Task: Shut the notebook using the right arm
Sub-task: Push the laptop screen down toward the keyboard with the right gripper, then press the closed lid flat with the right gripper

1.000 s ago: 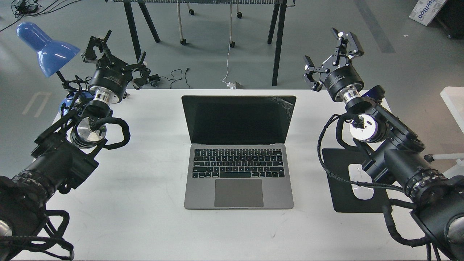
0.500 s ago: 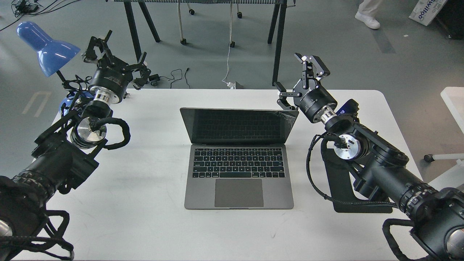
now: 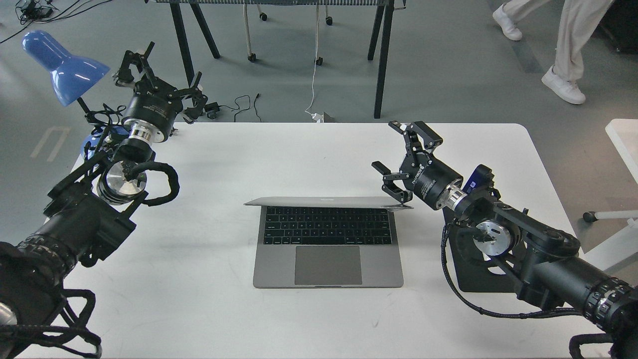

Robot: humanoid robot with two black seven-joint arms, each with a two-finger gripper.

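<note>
On the white table point(image 3: 209, 279) the notebook point(image 3: 328, 249) sits in the middle, its base flat with the keyboard and trackpad facing up. Its lid is tipped far forward, so that from above only a thin grey strip of its back shows, hanging over the far row of keys. The lid is not yet down on the base.

At the lid's right far corner is the right gripper point(image 3: 398, 162), at the end of the right arm point(image 3: 528, 249), which reaches in from the near right. Its two black fingers are spread wide apart and hold nothing between them. The lower finger point(image 3: 394, 189) lies just at the lid's right corner and seems to touch its edge, though I cannot be sure of the contact. The upper finger points away toward the far side of the table.

Beneath that arm, right of the notebook, a flat black mouse pad point(image 3: 473, 271) lies on the table, mostly covered by the arm.

Over on the far left, the left gripper point(image 3: 159, 77) hangs past the table's far left corner, well apart from the notebook. Its fingers are splayed open and empty. A blue lamp point(image 3: 62, 65) stands just left of it.

Beyond the table, on the grey floor at far right, a person's legs point(image 3: 568, 40) in light trousers and white shoes are visible.
</note>
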